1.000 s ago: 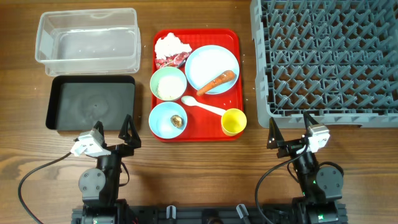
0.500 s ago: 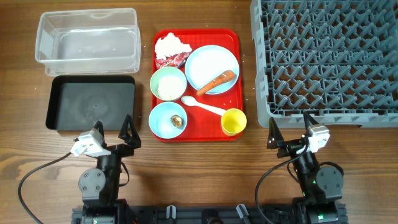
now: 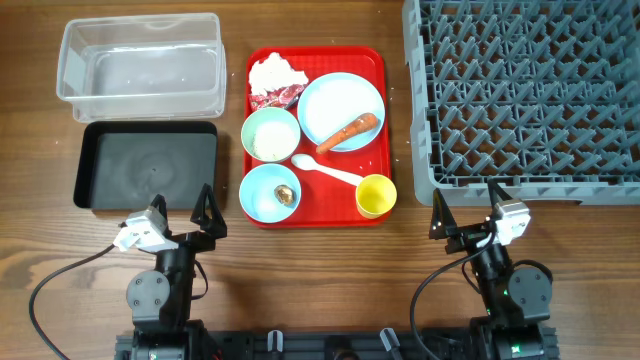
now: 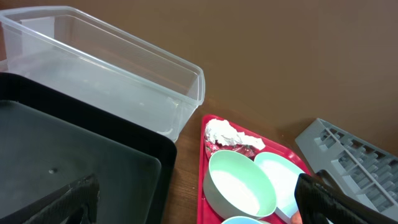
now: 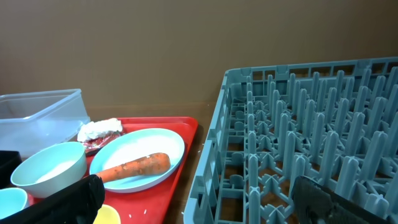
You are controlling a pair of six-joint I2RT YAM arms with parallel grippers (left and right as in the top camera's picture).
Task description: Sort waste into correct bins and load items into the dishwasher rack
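On the red tray [image 3: 378,62] lie a crumpled white tissue [image 3: 275,71], a red wrapper [image 3: 281,97], a light-blue plate [image 3: 335,100] with an orange carrot [image 3: 350,130], a pale-green bowl [image 3: 270,134] of rice, a light-blue bowl [image 3: 265,190] with a brown morsel [image 3: 285,194], a white spoon [image 3: 326,171] and a yellow cup [image 3: 375,195]. The clear tub [image 3: 140,60] and black tray [image 3: 147,165] sit left. The grey rack [image 3: 530,95] sits right. My left gripper [image 3: 180,215] and right gripper [image 3: 467,215] are open and empty near the front edge.
The left wrist view shows the black tray [image 4: 74,155], clear tub [image 4: 112,81], tissue [image 4: 227,134] and green bowl [image 4: 239,183]. The right wrist view shows the carrot [image 5: 134,168] on the plate [image 5: 140,149] and the rack [image 5: 311,143]. Bare wood lies between the arms.
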